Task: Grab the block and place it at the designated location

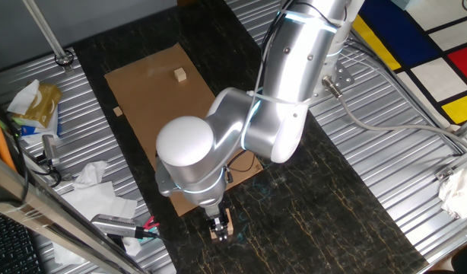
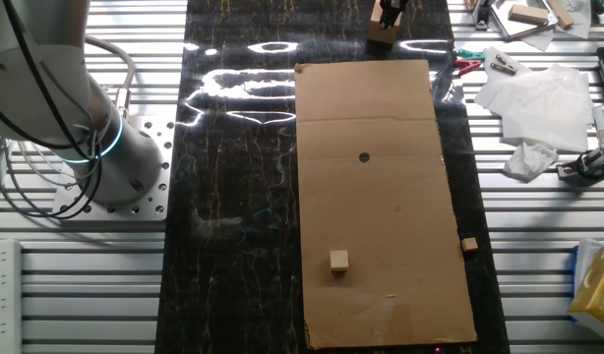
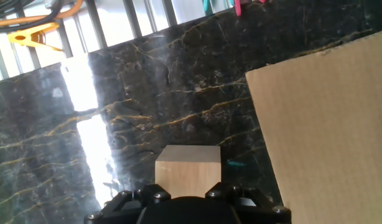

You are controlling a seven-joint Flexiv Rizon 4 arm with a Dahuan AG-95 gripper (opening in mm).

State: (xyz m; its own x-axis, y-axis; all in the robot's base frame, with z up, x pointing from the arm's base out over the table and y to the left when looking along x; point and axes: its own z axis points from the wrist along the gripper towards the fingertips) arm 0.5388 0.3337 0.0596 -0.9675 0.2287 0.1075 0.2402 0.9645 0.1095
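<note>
The end effector (image 1: 220,226) hovers over the pale tan wooden cube (image 3: 187,170) on the dark marble desk (image 2: 233,177), just off the short edge of the flat brown cardboard sheet (image 2: 381,197). Only the other fixed view shows the small round black dot (image 2: 364,156) on that sheet, which the silver arm hides elsewhere. The hand view cuts off the fingers, showing only the cube's top and front.

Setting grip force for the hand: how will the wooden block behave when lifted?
The block looks like solid wood with flat faces, so probably stiff and unlikely to roll. Its smooth pale sides might slip slightly under a weak pinch by the hand.
</note>
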